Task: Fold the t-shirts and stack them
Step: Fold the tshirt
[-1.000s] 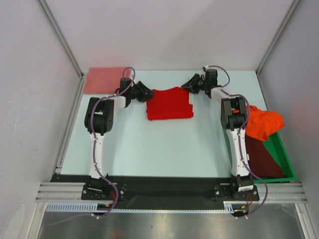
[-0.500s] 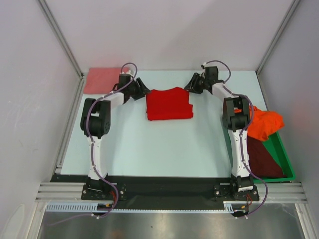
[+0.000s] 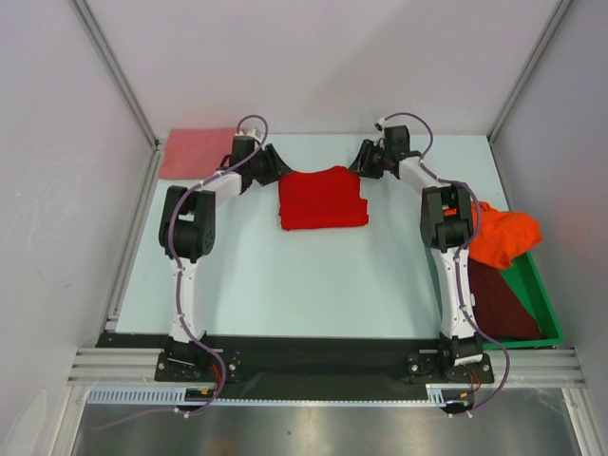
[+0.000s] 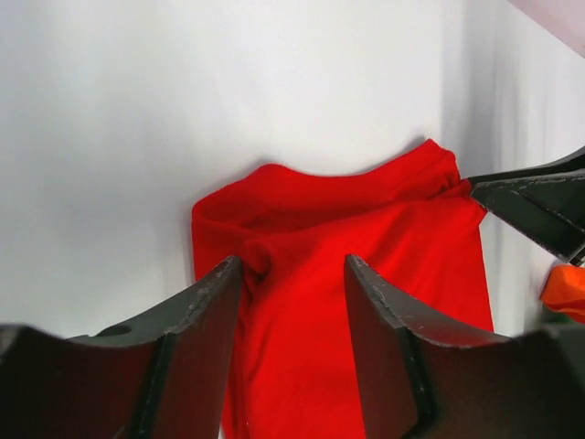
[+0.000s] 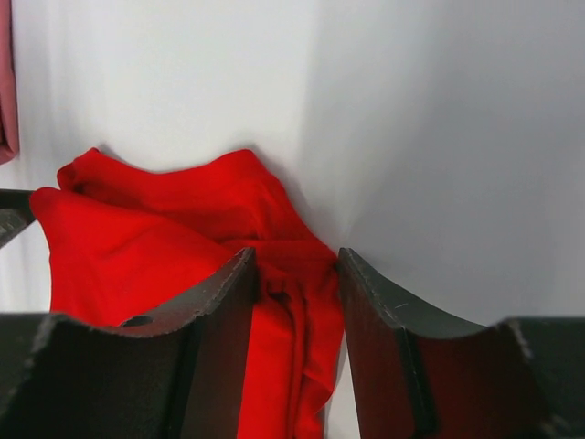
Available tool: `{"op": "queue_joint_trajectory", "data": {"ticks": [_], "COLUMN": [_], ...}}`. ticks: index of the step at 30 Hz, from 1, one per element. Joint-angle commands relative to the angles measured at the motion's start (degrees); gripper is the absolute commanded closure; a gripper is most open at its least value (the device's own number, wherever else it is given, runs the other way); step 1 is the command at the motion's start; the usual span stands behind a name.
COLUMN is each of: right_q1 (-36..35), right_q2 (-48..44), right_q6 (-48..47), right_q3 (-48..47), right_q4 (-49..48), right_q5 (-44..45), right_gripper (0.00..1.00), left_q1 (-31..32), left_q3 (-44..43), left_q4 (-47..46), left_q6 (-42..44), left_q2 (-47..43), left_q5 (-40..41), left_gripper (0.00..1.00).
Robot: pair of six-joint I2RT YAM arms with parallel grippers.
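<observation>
The bright red t-shirt (image 3: 323,198) is lying folded into a rough rectangle in the upper middle of the top view, flat on the pale bench (image 3: 285,285). Its upper edge is looking rumpled, with small bunches of cloth at both upper corners.

The left tool (image 4: 291,267) is hovering at the shirt's upper left corner. Its fingers are standing partly apart, and the red cloth is showing through the gap without being pinched between them. One bunched fold is sitting just beside the tip of the finger on the left of that wrist view.

The right tool (image 5: 294,258) is hovering at the upper right corner in the same way. Its fingers are also standing partly apart, with a crumpled fold of the red cloth showing in the gap, and it is not clamping anything.

The salmon-pink t-shirt (image 3: 195,152) is lying flat in the upper left corner of the bench, well apart from the red one.

At the right edge of the top view, the orange t-shirt (image 3: 503,237) is spilling in a loose heap over the far end of the green bin (image 3: 532,285). The dark maroon t-shirt (image 3: 503,302) is lying inside the bin just below it in the frame.
</observation>
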State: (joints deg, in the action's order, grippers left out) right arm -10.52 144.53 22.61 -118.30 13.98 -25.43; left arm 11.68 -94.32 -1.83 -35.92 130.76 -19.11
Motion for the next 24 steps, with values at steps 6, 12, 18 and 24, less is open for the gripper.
{"op": "queue_joint_trajectory", "data": {"ticks": [6,12,18,24], "right_q1": [-1.5,-1.6,-1.8,-2.5], "right_q2": [-2.4,-3.0,-4.4,-3.4], "right_q6": [-3.6,-4.7,-8.0,-9.0], "right_q3": [-4.1,-3.3,-4.2,-6.6], "right_q4": [5.7,6.2,7.6,8.9], "right_q5": [2.8,4.3,5.7,4.5], "right_gripper": [0.53,0.52,0.44,0.43], "left_q1": [0.4,0.6,0.7,0.7], "left_q3": [-5.0,-6.3,-5.9,-5.6], "left_q4": [0.0,0.3,0.2,-0.4], "left_q6": [1.1,0.9,0.9,0.3], "left_q2": [2.2,3.4,3.6,3.4], "left_q5": [0.2,-0.7,-0.9,-1.0], "left_gripper": [0.52,0.58,0.62,0.66]}}
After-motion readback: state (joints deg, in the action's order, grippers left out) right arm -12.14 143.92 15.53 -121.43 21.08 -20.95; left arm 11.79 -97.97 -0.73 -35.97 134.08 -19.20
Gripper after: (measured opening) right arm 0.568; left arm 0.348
